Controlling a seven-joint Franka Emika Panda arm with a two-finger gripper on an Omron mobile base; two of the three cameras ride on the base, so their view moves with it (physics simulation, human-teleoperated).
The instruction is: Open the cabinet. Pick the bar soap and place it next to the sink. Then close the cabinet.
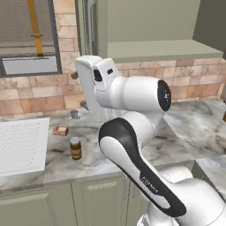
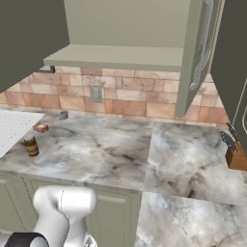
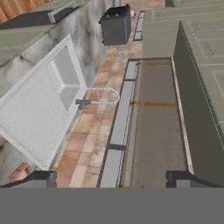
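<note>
The cabinet (image 1: 154, 48) stands open above the counter, and its lit lower shelf (image 2: 120, 55) is bare. Its right door (image 2: 195, 62) is swung out with the silver handle showing. The bar soap (image 1: 60, 130) is a small salmon-pink block lying flat on the marble just right of the sink (image 1: 22, 145); it also lies at the counter's left end (image 2: 40, 128) and in the hand view's lower left corner (image 3: 19, 171). My gripper (image 3: 111, 178) is open with nothing between its fingertips (image 3: 43, 177), raised above the counter and facing the sink (image 3: 43, 109) and window.
A brown jar (image 1: 76, 148) with a tan lid stands in front of the soap near the counter edge. The faucet (image 3: 98, 98) arches over the sink. A knife block (image 2: 236, 154) sits at far right. My arm (image 1: 132, 95) fills the middle.
</note>
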